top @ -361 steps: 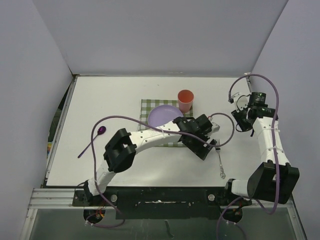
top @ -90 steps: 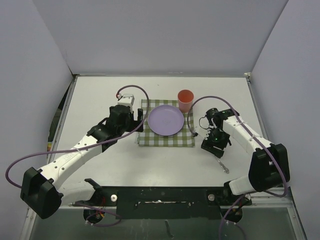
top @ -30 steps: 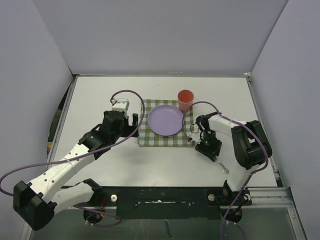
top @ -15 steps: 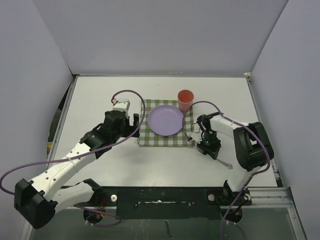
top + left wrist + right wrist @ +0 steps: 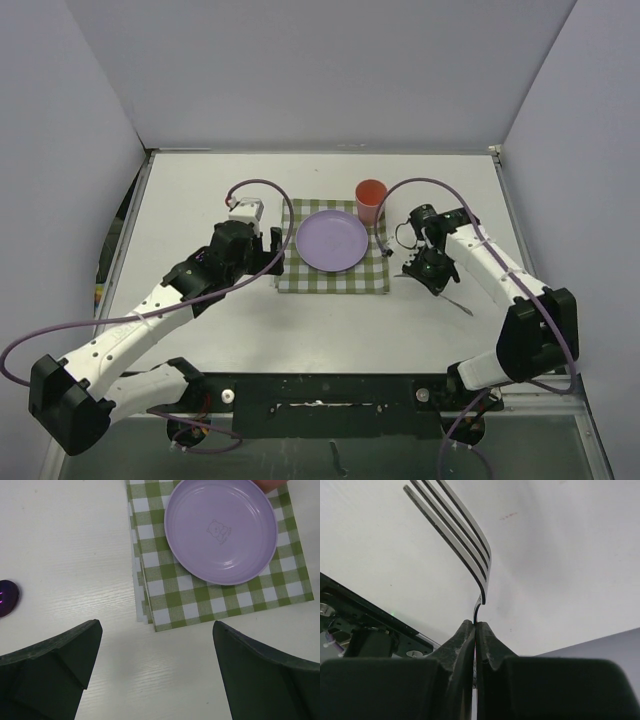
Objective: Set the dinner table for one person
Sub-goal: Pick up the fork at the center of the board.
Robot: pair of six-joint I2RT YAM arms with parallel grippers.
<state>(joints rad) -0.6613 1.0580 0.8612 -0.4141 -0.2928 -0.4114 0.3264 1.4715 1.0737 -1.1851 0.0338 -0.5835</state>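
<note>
Pinching the fork (image 5: 465, 545) by its neck in the right gripper (image 5: 475, 626), just right of the cloth (image 5: 310, 278) over the dinner table (image 5: 200, 190), handle slanting toward the near right edge. Holding the left gripper (image 5: 155, 630) spread wide left of the cloth, farther off.

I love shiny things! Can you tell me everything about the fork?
The fork is shiny silver metal with four long, thin, curved tines. The right gripper is shut on its thin neck, just below the tines. It sticks out over the white table, right of the checked cloth.
</note>
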